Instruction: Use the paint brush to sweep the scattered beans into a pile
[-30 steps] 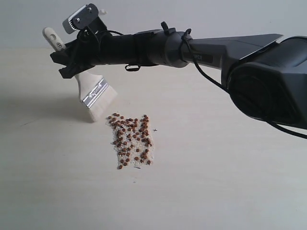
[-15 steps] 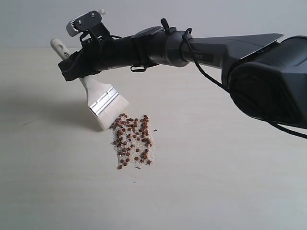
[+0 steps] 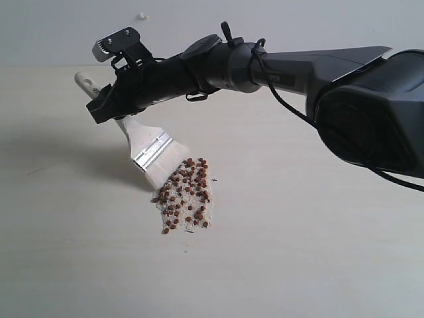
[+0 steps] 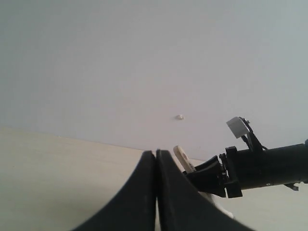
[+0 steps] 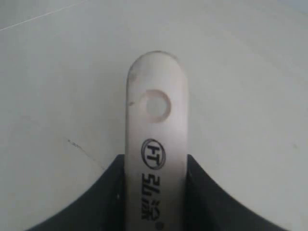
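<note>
My right gripper (image 3: pixel 109 106) is shut on the cream handle of the paint brush (image 3: pixel 151 149), which slants down to the right. Its off-white bristles (image 3: pixel 167 171) press on the table at the upper left edge of the beans (image 3: pixel 184 193). The reddish-brown beans lie in one dense patch mixed with whitish crumbs. In the right wrist view the brush handle (image 5: pixel 156 144) with its hole sticks out between the black fingers (image 5: pixel 103 192). The left gripper (image 4: pixel 156 159) is shut with nothing in it, off to the side; the brush handle end (image 4: pixel 183 158) shows beyond it.
The pale table (image 3: pixel 318 252) stretches around the beans on all sides. The right arm (image 3: pixel 291 69) reaches across from the right, above the table. A grey wall (image 3: pixel 199 20) stands behind. A small black mark (image 3: pixel 213 179) lies just right of the beans.
The right gripper has carried the brush down and to the right. The bristles have reached the beans and pushed the upper left edge of the patch inward.
</note>
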You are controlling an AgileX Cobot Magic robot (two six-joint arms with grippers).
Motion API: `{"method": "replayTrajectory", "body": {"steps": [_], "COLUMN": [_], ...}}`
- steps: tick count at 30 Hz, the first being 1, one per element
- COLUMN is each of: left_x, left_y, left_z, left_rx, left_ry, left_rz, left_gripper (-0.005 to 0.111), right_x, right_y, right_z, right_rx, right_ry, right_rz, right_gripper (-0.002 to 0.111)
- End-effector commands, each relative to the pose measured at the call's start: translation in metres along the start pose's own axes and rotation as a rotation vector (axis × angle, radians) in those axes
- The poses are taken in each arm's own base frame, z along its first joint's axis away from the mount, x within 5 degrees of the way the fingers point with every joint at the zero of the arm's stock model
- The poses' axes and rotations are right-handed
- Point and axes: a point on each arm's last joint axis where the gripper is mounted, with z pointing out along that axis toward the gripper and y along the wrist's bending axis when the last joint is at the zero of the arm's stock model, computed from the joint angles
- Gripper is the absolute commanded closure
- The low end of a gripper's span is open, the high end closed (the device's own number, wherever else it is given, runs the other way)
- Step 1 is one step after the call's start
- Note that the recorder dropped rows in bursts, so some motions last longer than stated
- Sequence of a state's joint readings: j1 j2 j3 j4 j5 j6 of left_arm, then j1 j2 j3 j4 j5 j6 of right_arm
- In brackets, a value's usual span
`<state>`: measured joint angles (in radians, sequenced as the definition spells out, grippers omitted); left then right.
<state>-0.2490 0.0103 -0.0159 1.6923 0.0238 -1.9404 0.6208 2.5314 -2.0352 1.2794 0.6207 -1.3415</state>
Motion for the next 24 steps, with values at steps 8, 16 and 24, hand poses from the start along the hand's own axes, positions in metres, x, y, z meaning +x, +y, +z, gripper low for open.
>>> {"method": "replayTrajectory", "body": {"steps": [8, 16, 24], "left_x": [0.001, 0.001, 0.001], "left_y": [0.000, 0.000, 0.000], "left_z": [0.000, 0.000, 0.000], "left_rx": [0.003, 0.003, 0.003], "left_ry": [0.005, 0.005, 0.005], "left_rz": [-0.001, -0.001, -0.001], "left_gripper": [0.107, 0.107, 0.107], "right_x": [-0.045, -0.076, -0.066], "right_y": [0.012, 0.023, 0.036], "right_z": [-0.028, -0.052, -0.080], "right_rx": [0.003, 0.020, 0.092], "right_ry": [-0.102, -0.168, -0.118], "right_rz": [-0.091, -0.091, -0.041], "right_gripper": [0.108, 0.108, 0.108]}}
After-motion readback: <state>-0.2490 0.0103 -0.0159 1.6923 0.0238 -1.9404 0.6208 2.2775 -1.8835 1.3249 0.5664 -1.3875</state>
